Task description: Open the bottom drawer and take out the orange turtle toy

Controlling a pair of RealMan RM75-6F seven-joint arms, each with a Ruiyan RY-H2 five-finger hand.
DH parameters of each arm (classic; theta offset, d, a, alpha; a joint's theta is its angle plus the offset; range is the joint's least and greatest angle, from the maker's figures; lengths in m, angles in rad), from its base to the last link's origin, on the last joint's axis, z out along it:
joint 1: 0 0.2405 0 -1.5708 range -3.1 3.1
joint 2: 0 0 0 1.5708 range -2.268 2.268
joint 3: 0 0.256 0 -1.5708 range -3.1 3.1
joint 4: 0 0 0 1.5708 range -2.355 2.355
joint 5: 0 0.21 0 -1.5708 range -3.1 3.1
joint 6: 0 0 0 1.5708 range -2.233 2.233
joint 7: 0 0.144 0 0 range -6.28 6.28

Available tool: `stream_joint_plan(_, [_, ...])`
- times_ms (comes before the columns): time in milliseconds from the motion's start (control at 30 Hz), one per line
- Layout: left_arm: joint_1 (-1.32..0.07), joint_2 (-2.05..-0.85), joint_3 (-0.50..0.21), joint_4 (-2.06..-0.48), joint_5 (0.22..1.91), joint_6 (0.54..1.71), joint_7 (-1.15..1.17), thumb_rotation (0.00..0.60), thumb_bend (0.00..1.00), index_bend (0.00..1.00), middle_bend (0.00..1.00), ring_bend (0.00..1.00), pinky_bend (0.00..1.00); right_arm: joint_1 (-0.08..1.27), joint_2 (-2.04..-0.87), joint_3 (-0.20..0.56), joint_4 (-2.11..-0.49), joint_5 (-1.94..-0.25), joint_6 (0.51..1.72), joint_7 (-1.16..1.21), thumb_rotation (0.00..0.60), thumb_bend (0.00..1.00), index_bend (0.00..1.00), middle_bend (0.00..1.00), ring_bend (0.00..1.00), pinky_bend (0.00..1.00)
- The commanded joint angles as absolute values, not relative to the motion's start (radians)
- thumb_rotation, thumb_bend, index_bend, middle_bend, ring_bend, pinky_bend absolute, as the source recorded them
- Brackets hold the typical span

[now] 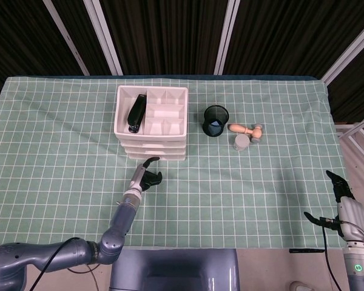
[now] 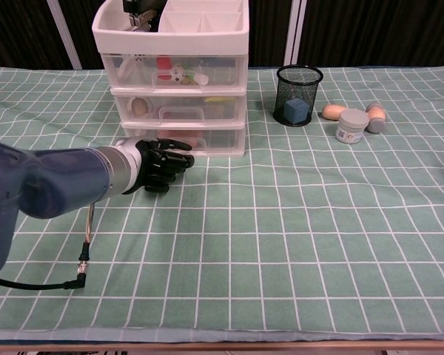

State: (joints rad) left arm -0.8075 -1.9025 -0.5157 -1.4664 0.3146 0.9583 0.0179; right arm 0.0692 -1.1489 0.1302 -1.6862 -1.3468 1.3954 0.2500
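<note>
Reaching toward bottom drawer [image 2: 200, 140], left hand [image 2: 159, 163] empty, fingers curled; drawer's length crosswise.

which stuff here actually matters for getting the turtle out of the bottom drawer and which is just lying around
For the job:
- bottom drawer, closed
- orange toy inside it, partly hidden
- left hand, just in front of the drawer

Lying about:
- mesh cup with a blue block
- small jar
- stapler in the top tray
- right hand, at the table's edge
</note>
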Motion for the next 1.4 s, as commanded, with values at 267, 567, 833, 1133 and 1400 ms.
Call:
stream_joint_plan(267, [-0.792, -1.931, -0.551, -1.442, 0.294, 0.924, -0.042, 0.600, 0.56, 0.15, 1.00, 1.00, 1.00, 0.069, -1.149, 0.131, -1.687, -1.346, 1.396, 0.250, 0.600, 0.13, 0.00, 0.10, 0.00, 0.18])
stream_joint_plan(567, [-0.777, -1.951, -0.582, -1.428, 0.330, 0.899, -0.112, 0.600, 0.56, 0.16, 1.00, 1.00, 1.00, 0.068, -1.148, 0.130, -1.690, -1.348, 1.398, 0.249, 0.600, 0.13, 0.00, 0.10, 0.00, 0.18])
stream_joint_plan(833, [-0.787, -1.965, -0.592, -1.398, 0.313, 0.882, -0.121, 0.600, 0.56, 0.16, 1.00, 1.00, 1.00, 0.067, -1.148, 0.130, -1.691, -1.349, 1.399, 0.250, 0.600, 0.13, 0.00, 0.10, 0.00, 0.18])
stream_joint_plan(1133, [-0.802, -1.975, -0.599, -1.370, 0.317, 0.858, -0.127, 0.600, 0.56, 0.17, 1.00, 1.00, 1.00, 0.066, -1.148, 0.130, -1.693, -1.349, 1.400, 0.249, 0.600, 0.13, 0.00, 0.10, 0.00, 0.18])
stream_joint_plan(1400, [-0.813, -1.978, -0.598, -1.353, 0.310, 0.844, -0.124, 0.600, 0.56, 0.23, 1.00, 1.00, 1.00, 0.065, -1.148, 0.131, -1.692, -1.350, 1.403, 0.248, 0.600, 0.13, 0.00, 0.10, 0.00, 0.18])
